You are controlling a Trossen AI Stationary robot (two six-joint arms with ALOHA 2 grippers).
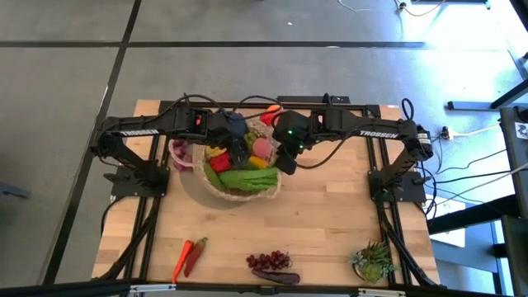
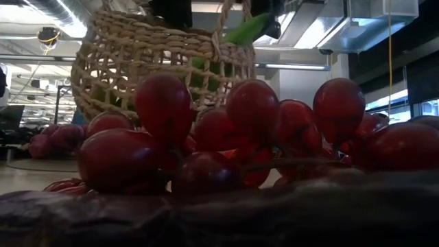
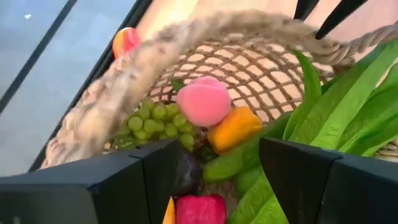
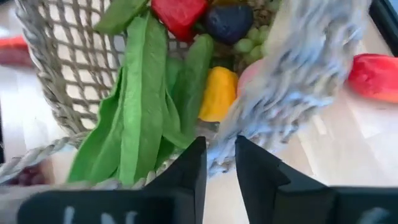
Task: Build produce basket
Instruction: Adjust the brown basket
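Observation:
The tan woven basket (image 1: 239,188) stands mid-table and holds produce: green leafy stalks (image 1: 247,177), a red pepper (image 1: 219,162), a pink fruit (image 3: 204,101), green grapes (image 3: 155,118) and a yellow pepper (image 3: 233,127). My left gripper (image 3: 217,146) hangs open over the middle of the basket (image 1: 238,148), its fingers either side of the produce. My right gripper (image 4: 219,146) is at the basket's right side (image 1: 289,157), shut on its wickerwork. In the low view the grapes in front hide the basket's underside. My right gripper pinches a thick braided band of the basket (image 4: 249,127) between its two fingers, at the basket's right side. Whether that band is the rim or the handle, I cannot tell. The fingers come slanting down from the table's right.
Red-orange chillies (image 1: 190,256), purple grapes (image 1: 268,261) and a dark piece (image 1: 279,277) lie near the table's front edge. A spiky potted plant (image 1: 375,262) stands front right. A pink piece (image 1: 180,153) lies left of the basket and a red piece (image 4: 376,74) lies beside it.

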